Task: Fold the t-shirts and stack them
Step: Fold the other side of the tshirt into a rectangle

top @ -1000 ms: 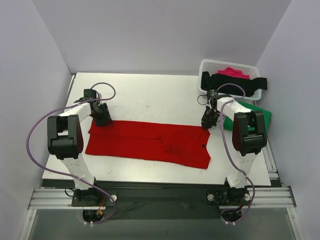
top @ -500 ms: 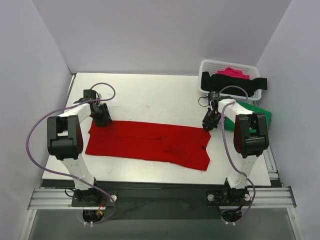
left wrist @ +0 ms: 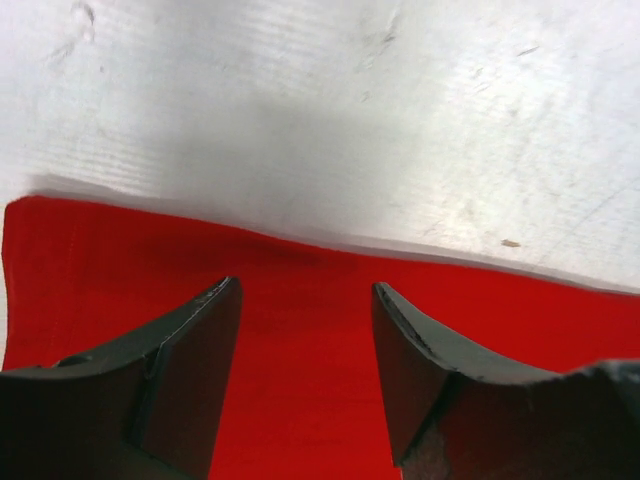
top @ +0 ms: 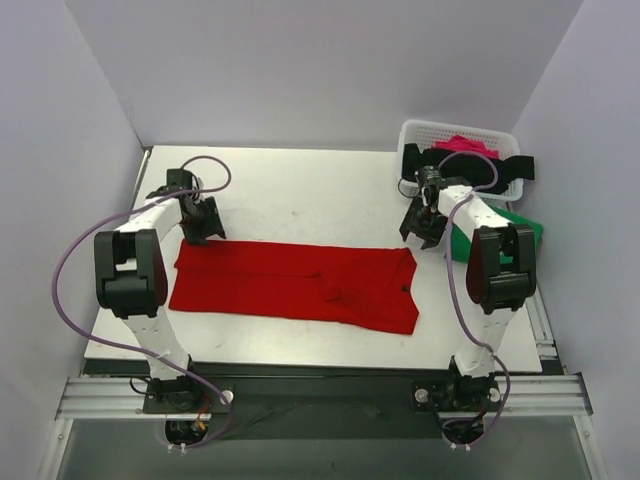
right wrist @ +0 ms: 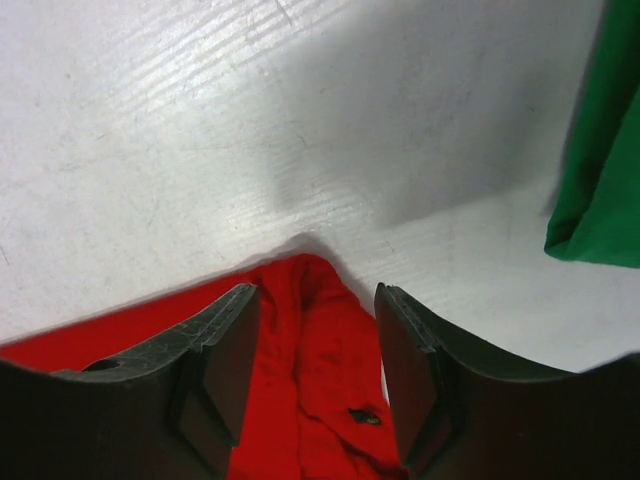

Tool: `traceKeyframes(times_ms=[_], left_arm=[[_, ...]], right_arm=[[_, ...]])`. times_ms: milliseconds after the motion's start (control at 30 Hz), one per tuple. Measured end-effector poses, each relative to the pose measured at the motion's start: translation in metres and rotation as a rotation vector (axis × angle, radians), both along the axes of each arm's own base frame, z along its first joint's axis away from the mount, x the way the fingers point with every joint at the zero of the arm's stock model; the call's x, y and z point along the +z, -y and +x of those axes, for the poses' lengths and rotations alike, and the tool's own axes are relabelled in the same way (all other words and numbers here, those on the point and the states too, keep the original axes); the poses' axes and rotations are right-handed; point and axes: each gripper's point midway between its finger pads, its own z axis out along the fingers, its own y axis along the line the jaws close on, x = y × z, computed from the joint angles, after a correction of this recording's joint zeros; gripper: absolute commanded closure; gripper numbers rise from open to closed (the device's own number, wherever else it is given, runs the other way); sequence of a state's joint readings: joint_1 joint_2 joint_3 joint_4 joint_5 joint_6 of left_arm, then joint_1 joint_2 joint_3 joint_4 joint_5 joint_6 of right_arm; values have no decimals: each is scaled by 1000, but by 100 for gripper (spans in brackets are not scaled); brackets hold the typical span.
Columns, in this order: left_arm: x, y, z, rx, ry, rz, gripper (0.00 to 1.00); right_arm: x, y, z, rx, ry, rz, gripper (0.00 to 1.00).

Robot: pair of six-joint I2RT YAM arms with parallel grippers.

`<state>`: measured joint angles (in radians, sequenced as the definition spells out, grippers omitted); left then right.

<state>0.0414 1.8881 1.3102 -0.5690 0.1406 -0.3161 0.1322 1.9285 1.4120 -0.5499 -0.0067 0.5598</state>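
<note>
both parted, empty: left hand [left wrist: 305,290], right hand [right wrist: 315,292] over red t-shirt [top: 290,280] edge; green t-shirt [top: 528,235] half hidden behind right arm [top: 497,265]

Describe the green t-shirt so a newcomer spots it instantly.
Find the white lattice basket in the far right corner. Just on its near side lies the green t-shirt. Nearby are a black t-shirt, a pink t-shirt and a red t-shirt; only this one is green.
</note>
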Motion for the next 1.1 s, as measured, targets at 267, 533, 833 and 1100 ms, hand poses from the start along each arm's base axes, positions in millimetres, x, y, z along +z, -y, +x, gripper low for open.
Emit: traceKeyframes(times_ms=[267,533,833,1100], left_arm=[[32,33,16,-80,84,-1,37],[57,148,-22,-373,150,-85,40],[40,262,-121,-668,74,-266,41],[23,293,-166,-698,9,-313,43]], right_arm=[[47,-33,-30,122,81,51,53],[60,-83,-102,271,56,180,59],[13,-109,-183,407,-127,201,63],[-17,-98,-211,384,-164,201,63]])
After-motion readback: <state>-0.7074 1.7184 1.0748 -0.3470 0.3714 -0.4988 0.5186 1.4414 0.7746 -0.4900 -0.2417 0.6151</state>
